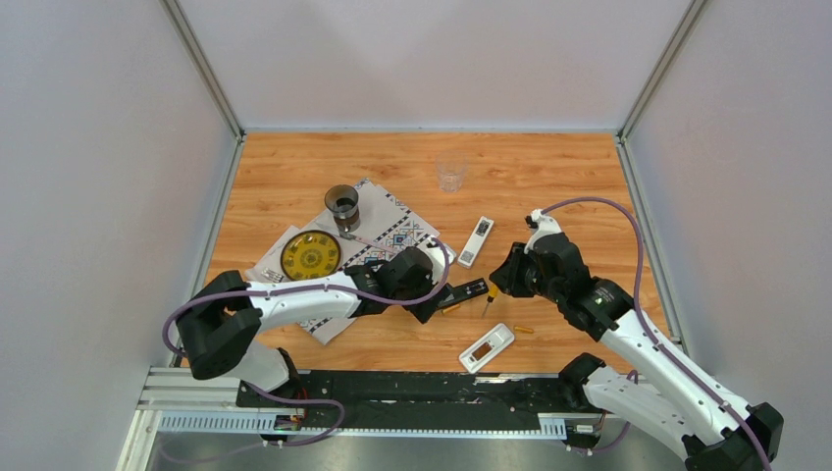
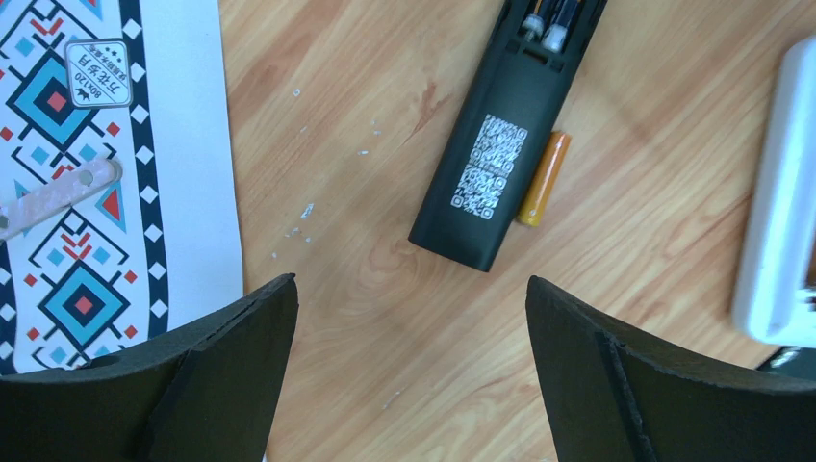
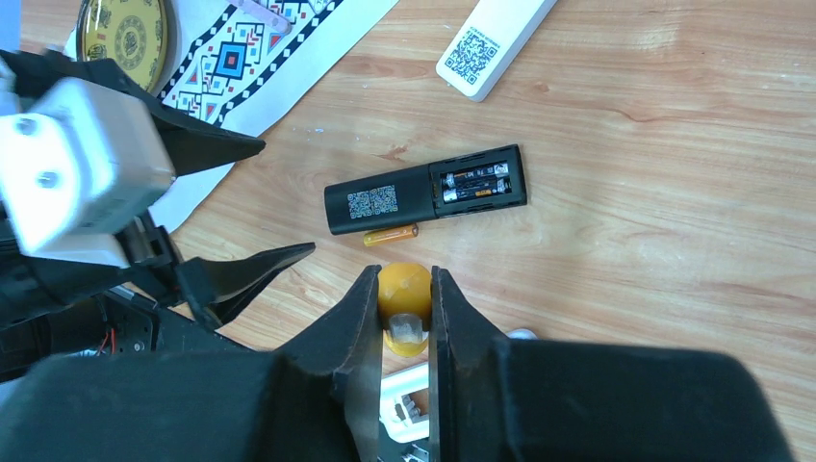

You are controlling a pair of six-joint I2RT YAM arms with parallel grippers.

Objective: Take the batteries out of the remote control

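Our left pincer (image 2: 412, 289) gapes wide, empty; right pincer (image 3: 402, 272) clamps the round-handled orange screwdriver (image 3: 404, 296). Mid-frame, the matte black remote (image 3: 385, 202) lies open, two batteries (image 3: 476, 183) seated, one gold battery (image 3: 390, 235) just beside it on the woodgrain table (image 3: 625, 241).

- The top edge of my left wrist view cuts off the black remote (image 2: 486, 183) (only the ends of the batteries (image 2: 556, 34) show).
- The white remote (image 2: 777, 192) runs off its right edge.
- My right gripper (image 3: 404, 274) hides part of the screwdriver (image 3: 403, 294).

Three remotes (image 3: 385, 202); perhaps four batteries (image 3: 390, 234).
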